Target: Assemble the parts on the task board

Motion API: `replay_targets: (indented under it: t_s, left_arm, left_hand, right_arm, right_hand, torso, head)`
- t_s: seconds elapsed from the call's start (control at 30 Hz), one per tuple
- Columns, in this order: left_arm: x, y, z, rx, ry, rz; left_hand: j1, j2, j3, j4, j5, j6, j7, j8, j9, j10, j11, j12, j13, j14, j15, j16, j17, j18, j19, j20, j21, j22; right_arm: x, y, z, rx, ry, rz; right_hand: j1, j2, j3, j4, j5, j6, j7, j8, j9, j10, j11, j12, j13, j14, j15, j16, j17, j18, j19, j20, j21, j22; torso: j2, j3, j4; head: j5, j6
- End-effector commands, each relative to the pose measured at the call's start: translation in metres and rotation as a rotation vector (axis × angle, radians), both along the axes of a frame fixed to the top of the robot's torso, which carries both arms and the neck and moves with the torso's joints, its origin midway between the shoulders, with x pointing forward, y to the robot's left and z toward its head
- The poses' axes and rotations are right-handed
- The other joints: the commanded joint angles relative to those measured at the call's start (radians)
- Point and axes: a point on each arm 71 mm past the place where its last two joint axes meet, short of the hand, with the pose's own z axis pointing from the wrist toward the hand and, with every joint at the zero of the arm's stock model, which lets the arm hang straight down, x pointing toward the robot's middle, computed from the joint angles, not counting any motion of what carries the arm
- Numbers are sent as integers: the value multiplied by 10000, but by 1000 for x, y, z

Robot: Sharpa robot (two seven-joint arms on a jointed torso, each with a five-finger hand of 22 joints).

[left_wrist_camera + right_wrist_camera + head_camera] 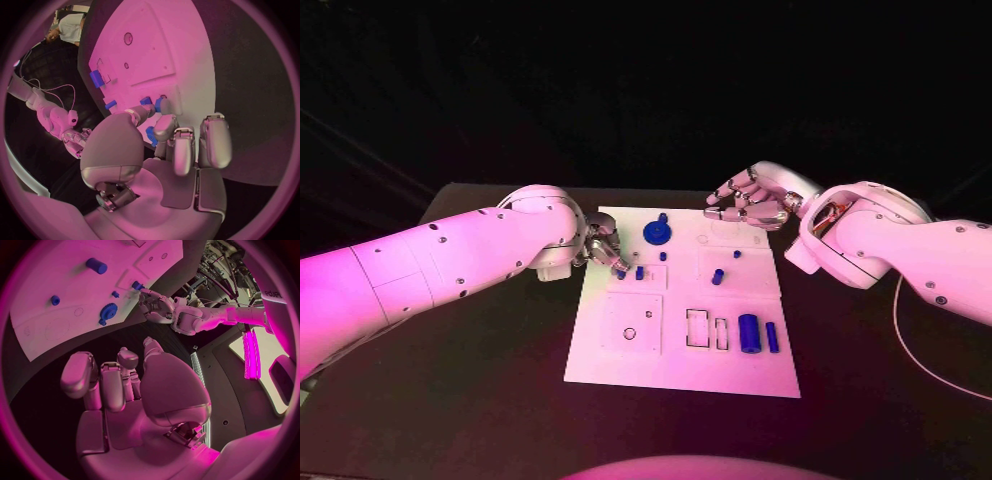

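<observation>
The left hand [602, 246] reaches over the left edge of the white board [733, 372], its fingers [164, 125] curled down, the tips pinching a small blue peg [152, 135]. The right hand [749, 206] hovers at the board's far edge, fingers [100, 382] bent inward, holding nothing. A blue gear [658, 233] sits between both hands; blue cylinders [749, 333] lie farther off. The worktop [473, 400] is black.

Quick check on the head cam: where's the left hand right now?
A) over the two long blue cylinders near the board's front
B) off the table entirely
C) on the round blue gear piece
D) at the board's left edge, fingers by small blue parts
D: the left hand sits at the left edge of the task board, its fingertips next to a small blue part; the long blue cylinders lie well away.
</observation>
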Motion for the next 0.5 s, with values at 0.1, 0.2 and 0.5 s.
replay_targets:
  t_s: [0.1, 0.2, 0.5]
  left_arm:
    - [-4, -2, -6, 263, 489, -165]
    - [-3, 0, -6, 355, 492, -86]
    - [-3, 2, -7, 493, 588, -79]
  left_hand:
    - [-66, 17, 1201, -1282, 64, 92, -79, -41, -17, 80, -18, 67, 20, 1054, -69, 24, 2629, -54, 40, 7, -24, 679]
    - [-49, 40, 1194, -1294, 102, 109, -89, -48, -28, 81, -29, 55, 11, 1054, -76, 24, 2629, -54, 40, 2, -26, 679]
    - [-24, 66, 1187, -1316, 145, 125, -96, -60, -43, 98, -39, 73, 38, 1054, -85, 24, 2629, -62, 58, -5, 1, 710]
  right_arm:
    - [-1, 0, 0, 30, -32, 88]
    - [-1, 0, 0, 26, -24, 82]
    - [-1, 0, 0, 22, -13, 87]
  right_hand:
    - [21, 73, -53, -7, 56, 9, -11, 68, -10, 22, 1, 61, 14, 471, -82, -63, -8, 117, -30, -22, -48, -5]
    - [21, 73, -53, -7, 56, 9, -11, 68, -10, 22, 1, 61, 14, 471, -82, -63, -8, 117, -30, -22, -48, -5]
    - [21, 73, -53, -7, 56, 9, -11, 68, -10, 22, 1, 61, 14, 471, -82, -63, -8, 117, -30, -22, -48, -5]
  torso:
    - [6, -4, -10]
    - [2, -12, 5]
    - [4, -22, 3]
  head:
    - [-13, -12]
    - [-29, -2]
    - [-21, -10]
